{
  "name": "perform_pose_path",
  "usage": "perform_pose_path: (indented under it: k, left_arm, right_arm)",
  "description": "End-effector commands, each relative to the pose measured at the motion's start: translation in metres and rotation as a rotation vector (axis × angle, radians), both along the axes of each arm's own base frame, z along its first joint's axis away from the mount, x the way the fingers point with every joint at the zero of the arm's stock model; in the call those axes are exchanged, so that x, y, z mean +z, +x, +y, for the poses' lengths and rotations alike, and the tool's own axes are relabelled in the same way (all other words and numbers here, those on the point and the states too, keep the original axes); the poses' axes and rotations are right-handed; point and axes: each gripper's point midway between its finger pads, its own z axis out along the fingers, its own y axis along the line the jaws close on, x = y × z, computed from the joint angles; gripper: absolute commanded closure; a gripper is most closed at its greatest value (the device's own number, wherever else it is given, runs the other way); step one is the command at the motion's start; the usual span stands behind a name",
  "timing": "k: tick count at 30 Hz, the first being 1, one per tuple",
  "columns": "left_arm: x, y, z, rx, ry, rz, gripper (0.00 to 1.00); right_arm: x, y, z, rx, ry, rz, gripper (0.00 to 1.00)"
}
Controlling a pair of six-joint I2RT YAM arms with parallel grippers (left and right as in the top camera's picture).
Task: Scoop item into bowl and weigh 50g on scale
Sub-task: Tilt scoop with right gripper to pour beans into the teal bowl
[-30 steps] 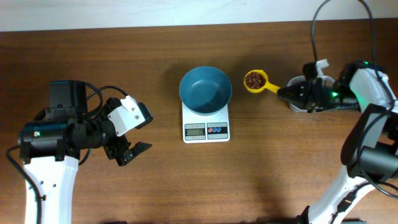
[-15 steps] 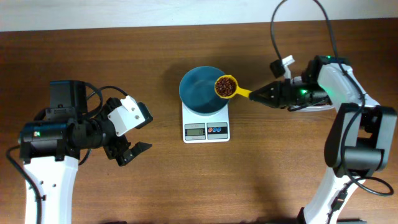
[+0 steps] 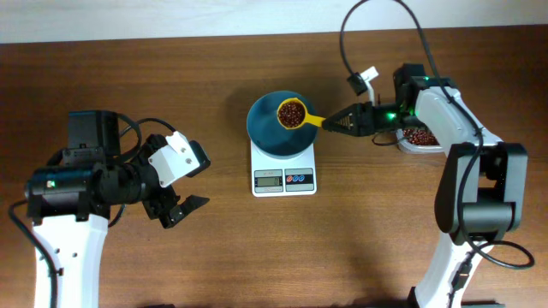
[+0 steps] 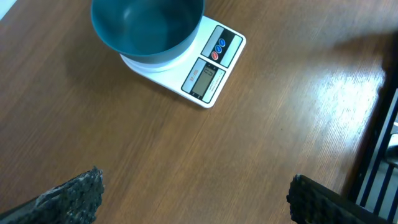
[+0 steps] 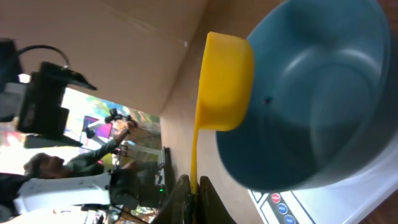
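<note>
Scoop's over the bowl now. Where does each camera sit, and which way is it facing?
Overhead: above the table, looking straight down; shows left arm, right arm, and the right gripper holding the scoop of beans over the bowl.
Left wrist: above the table's left side, looking down toward the scale; its open fingertips sit in the bottom corners.
Right wrist: rolled sideways, looking along the scoop handle; its fingers pinch the handle.
Shared: bowl and scale appear in all three.

White-and-black left arm (image 3: 86,184) bent low at the left side, left jaws spread wide, gripping nothing, white-and-black right arm (image 3: 445,109) stretched leftward, right jaws pinched tight on yellow plastic scoop's (image 5: 224,81) thin handle
</note>
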Motion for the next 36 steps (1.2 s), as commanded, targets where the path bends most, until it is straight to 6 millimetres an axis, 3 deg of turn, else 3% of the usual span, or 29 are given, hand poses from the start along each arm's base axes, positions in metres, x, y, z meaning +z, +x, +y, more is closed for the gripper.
perform_pose_path:
  k: [1, 8, 15, 19, 23, 27, 36]
  left_arm:
    - [0.007, 0.000, -0.002, 0.006, -0.024, -0.009, 0.01]
    - [0.007, 0.000, -0.002, 0.006, -0.024, -0.009, 0.01]
    - [0.007, 0.000, -0.002, 0.006, -0.024, -0.009, 0.01]
    - [0.007, 0.000, -0.002, 0.006, -0.024, -0.009, 0.01]
    - [0.007, 0.000, -0.002, 0.006, -0.024, -0.009, 0.01]
    - [0.007, 0.000, -0.002, 0.006, -0.024, -0.009, 0.01]
    - [0.007, 0.000, -0.002, 0.006, -0.024, -0.009, 0.01]
  right_arm:
    - [-0.004, 0.003, 0.004, -0.002, -0.031, 0.014, 0.96]
    - [-0.017, 0.015, -0.002, 0.022, -0.170, -0.156, 0.96]
    - [-0.003, 0.035, -0.011, 0.020, -0.308, -0.315, 0.96]
    - [0.001, 0.043, -0.010, 0.028, -0.473, -0.393, 0.96]
    - [-0.002, 0.039, -0.002, 0.056, -0.607, -0.430, 0.96]
    - [0.002, 0.034, 0.004, 0.072, -0.611, -0.432, 0.96]
    - [0.030, 0.031, 0.006, 0.058, -0.710, -0.532, 0.96]
